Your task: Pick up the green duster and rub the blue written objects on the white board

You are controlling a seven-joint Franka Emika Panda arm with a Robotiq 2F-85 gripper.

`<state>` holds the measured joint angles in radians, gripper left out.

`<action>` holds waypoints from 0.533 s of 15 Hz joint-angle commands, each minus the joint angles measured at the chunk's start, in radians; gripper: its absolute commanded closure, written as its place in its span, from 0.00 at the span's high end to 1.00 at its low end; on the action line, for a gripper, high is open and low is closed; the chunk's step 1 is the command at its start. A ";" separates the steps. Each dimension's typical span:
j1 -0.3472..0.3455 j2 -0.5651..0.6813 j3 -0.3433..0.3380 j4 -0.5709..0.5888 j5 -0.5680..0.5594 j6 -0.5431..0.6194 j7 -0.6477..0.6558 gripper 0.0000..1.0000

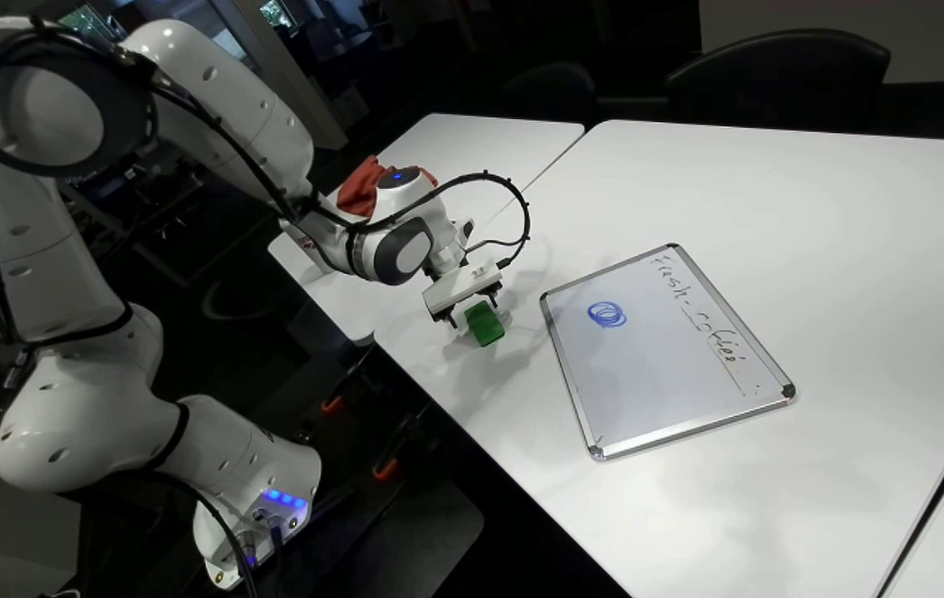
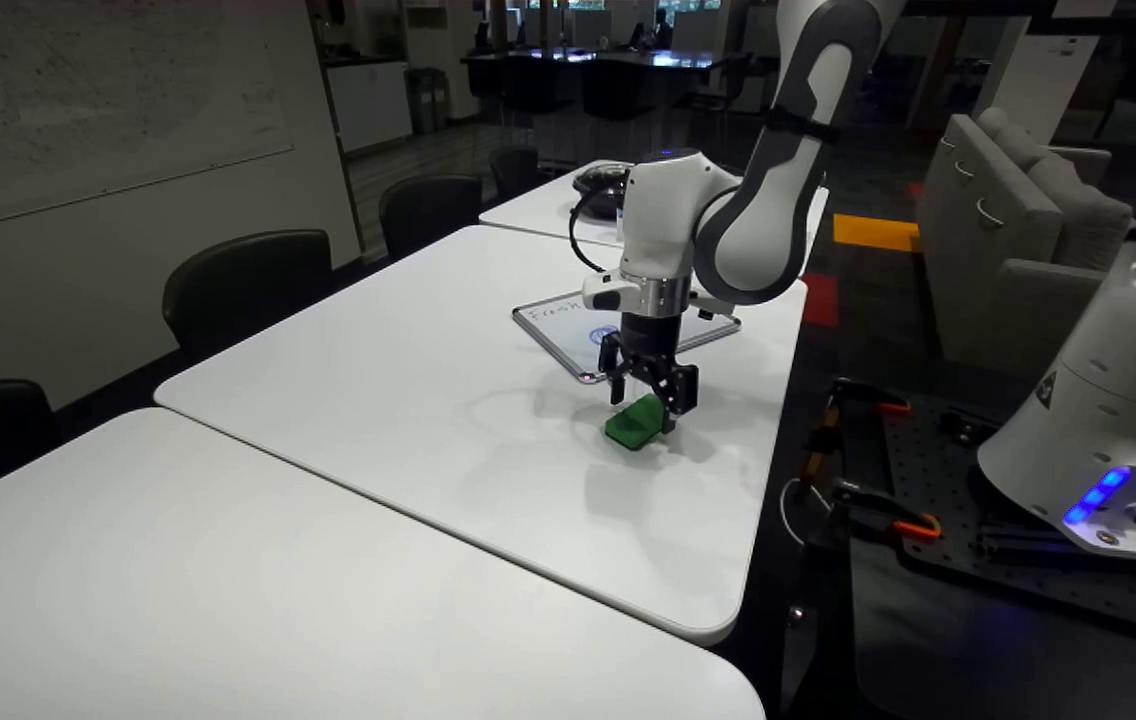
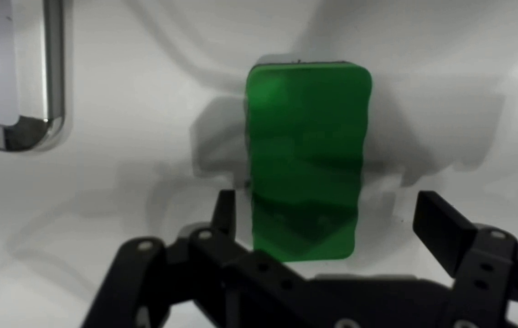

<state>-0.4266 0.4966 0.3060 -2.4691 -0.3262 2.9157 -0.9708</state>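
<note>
In an exterior view the robot arm (image 1: 235, 100) extends from the left over a white table (image 1: 854, 232). The green duster (image 3: 309, 150) lies flat there, left of the whiteboard (image 1: 655, 390) and apart from it, bare surface between. The gripper (image 3: 327, 209) points down over it, fingers (image 3: 443, 228) spread, nothing held. In the wrist view they stand to either side of the duster, the left one closer to it than the right; presumably set to pinch across the narrow width. Cannot settle from here whether the tips are low enough to bite. Green side up, a dark edge showing at one end; the rubbing face is probably underneath, so no turning over should be needed. Whiteboard lies flat too, good for pressing on, though I see nothing pinning it and it might skid. The blue scribble (image 1: 607, 314) sits in its far left part, toward the duster; dark handwriting (image 1: 700, 320) runs along the far right edge, apart from the blue. Useful gap, I think: short strokes kept left should spare the words. Stage, as I judge it: grasp not yet made, scribble unrubbed. Next calls for centring, then closing.
</note>
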 commanded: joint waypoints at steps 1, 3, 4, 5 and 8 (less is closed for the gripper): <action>0.048 0.002 -0.033 0.021 0.060 -0.033 -0.053 1.00; 0.066 0.003 -0.047 0.023 0.075 -0.037 -0.062 1.00; 0.073 0.004 -0.054 0.024 0.077 -0.038 -0.062 1.00; 0.080 0.004 -0.061 0.025 0.078 -0.039 -0.061 1.00; 0.097 0.002 -0.078 0.025 0.076 -0.042 -0.060 0.74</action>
<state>-0.3582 0.4978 0.2506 -2.4639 -0.2799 2.9105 -0.9994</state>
